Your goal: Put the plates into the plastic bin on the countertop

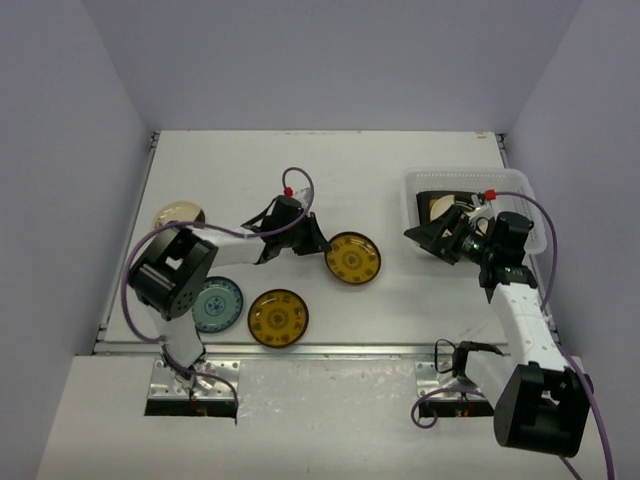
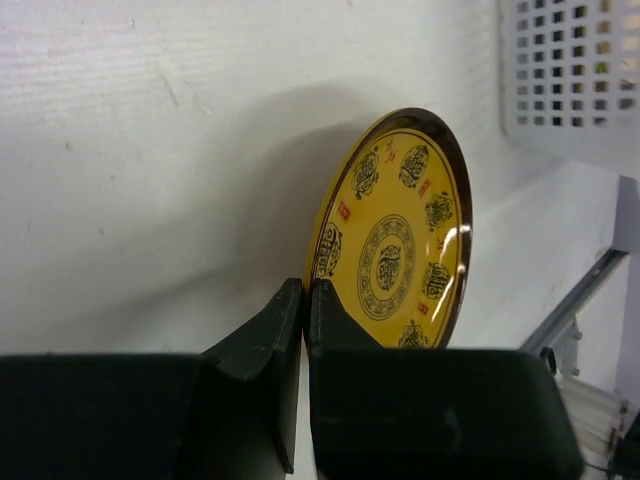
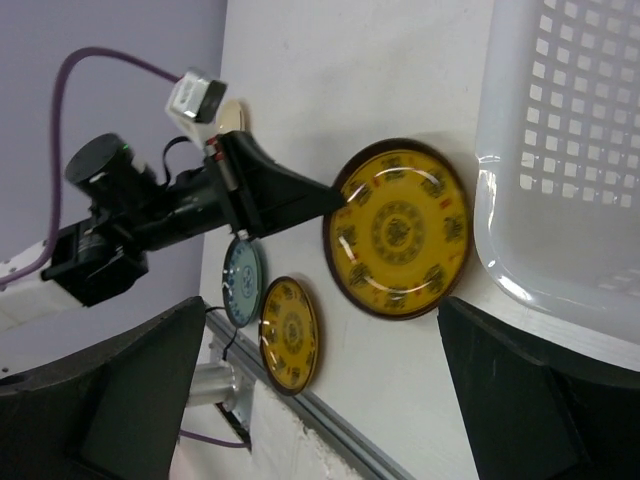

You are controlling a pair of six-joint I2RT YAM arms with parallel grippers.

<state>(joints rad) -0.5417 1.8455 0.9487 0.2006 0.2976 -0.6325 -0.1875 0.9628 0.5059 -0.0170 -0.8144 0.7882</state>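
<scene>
Left wrist: left gripper (image 2: 303, 292) closed tight, tips touching amber plate (image 2: 395, 240) rim. Right wrist only: right gripper (image 3: 322, 312) wide apart, empty, near bin (image 3: 560, 150).

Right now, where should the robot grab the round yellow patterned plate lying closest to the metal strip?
Pinch the rim of the round amber patterned plate, one finger over and one under, probably from its far-right side. It lies flat, so only the rim gives a hold; the round blue patterned plate crowds its left and the metal strip its near edge.
</scene>
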